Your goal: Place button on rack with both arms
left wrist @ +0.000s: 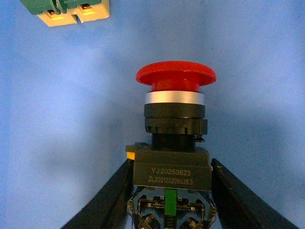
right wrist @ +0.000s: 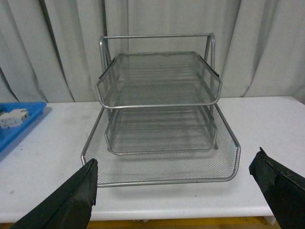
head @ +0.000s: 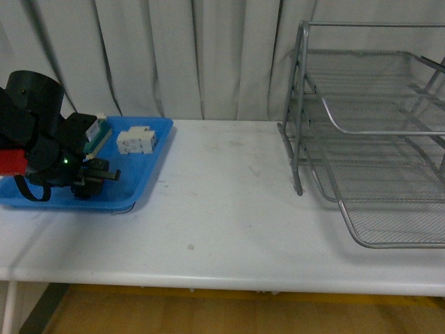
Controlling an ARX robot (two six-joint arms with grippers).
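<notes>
The button has a red mushroom cap, a silver ring and a black body with printed codes. My left gripper is shut on its black body, one dark finger on each side, over the floor of the blue tray. From the front, the left arm's gripper sits low in the blue tray at the table's left, and the button is hidden there. The silver wire-mesh rack stands at the right. My right gripper is open, facing the rack with nothing between its fingers.
A white block and a green-and-cream component lie in the blue tray beside the left gripper. The white table stretches between tray and rack. Grey curtains hang behind. The rack's lowest shelf is slid out toward the table's front edge.
</notes>
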